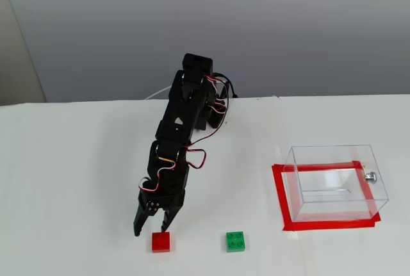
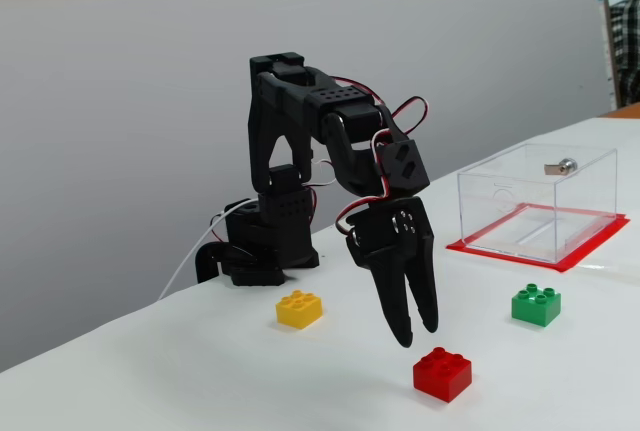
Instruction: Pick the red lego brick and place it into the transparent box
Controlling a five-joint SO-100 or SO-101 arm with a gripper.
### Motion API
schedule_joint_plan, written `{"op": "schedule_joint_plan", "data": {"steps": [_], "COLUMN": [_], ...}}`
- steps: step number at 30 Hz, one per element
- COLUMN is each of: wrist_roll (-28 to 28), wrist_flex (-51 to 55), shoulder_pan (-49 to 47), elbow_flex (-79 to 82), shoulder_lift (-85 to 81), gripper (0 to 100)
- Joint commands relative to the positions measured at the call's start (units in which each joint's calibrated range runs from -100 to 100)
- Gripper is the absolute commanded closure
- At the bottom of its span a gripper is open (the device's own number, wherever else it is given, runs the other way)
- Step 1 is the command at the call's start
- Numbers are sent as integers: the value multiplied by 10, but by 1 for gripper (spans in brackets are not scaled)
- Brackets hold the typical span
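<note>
The red lego brick [image 1: 161,242] [image 2: 442,373] lies on the white table near the front edge. My gripper [image 1: 150,229] [image 2: 415,333] points down just behind and a little left of it, hanging above the table without touching the brick. Its fingers are slightly apart and hold nothing. The transparent box [image 1: 301,161] [image 2: 480,191] stands to the right on a frame of red tape, with its silver knob [image 1: 369,175] [image 2: 562,166] on one wall. The box looks empty.
A green brick [image 1: 236,241] [image 2: 536,304] lies between the red brick and the box. A yellow brick [image 2: 299,308] lies near the arm's base [image 2: 265,251]; the arm hides it in the other fixed view. Red tape [image 1: 279,196] surrounds the box.
</note>
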Motion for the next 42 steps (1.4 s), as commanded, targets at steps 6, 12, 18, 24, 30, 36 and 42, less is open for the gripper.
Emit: {"op": "schedule_joint_plan", "data": {"steps": [6,12,18,24,30,36,42], "wrist_roll": [3,1,-1,-2,-11,-12,-26], "wrist_flex": [-40,-41,-49,-53,-43,-23,-28], "shoulder_pan": [4,4,6,1,3,7,-10], "elbow_flex": [-21,-22,-22,-22,-34,-41,-44], "shoulder_lift": [16,43,66,76,67,42,27], "gripper": [75,76,76,76,76,76,76]}}
